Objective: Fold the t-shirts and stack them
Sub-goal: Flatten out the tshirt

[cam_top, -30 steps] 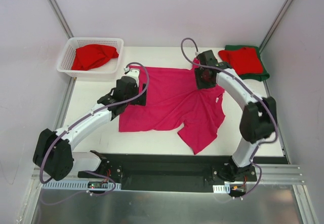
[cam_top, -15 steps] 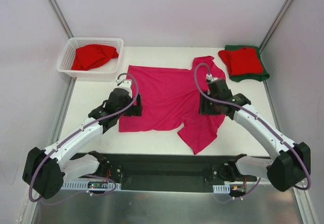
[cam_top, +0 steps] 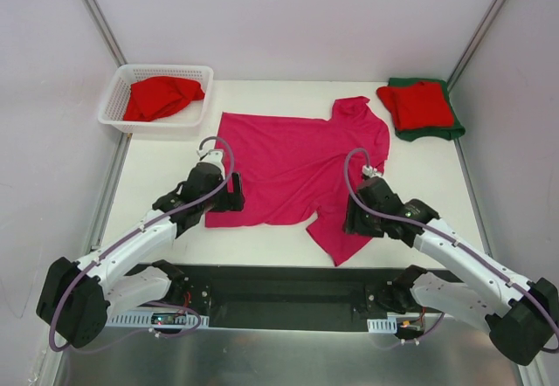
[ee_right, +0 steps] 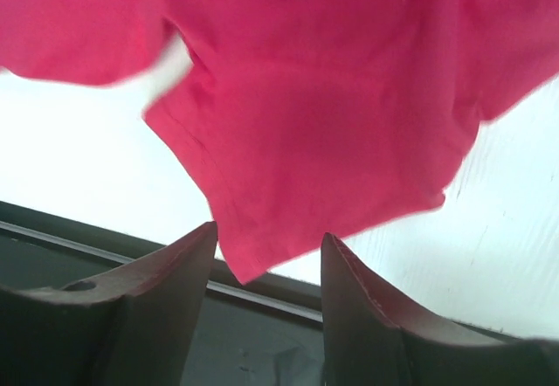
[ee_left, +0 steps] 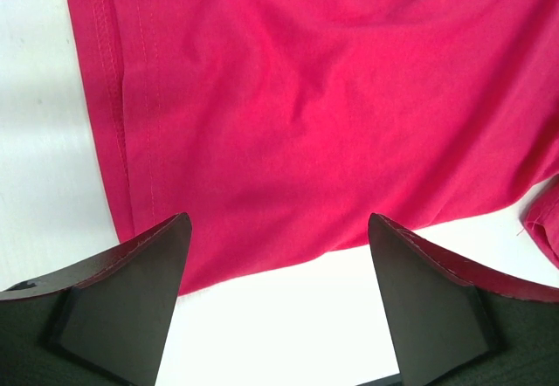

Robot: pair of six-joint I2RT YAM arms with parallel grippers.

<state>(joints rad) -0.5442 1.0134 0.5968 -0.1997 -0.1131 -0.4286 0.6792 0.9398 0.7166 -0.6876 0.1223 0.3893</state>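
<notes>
We see the magenta-pink t-shirt spread flat in the middle of the white surface, with one sleeve pointing toward the near edge. Our left fingers stand wide apart over its near left hem, holding nothing. Our right fingers are parted too, above that sleeve's corner, not gripping it. A red t-shirt lies in the white basket at far left. A folded red t-shirt rests on the dark green t-shirt at far right.
</notes>
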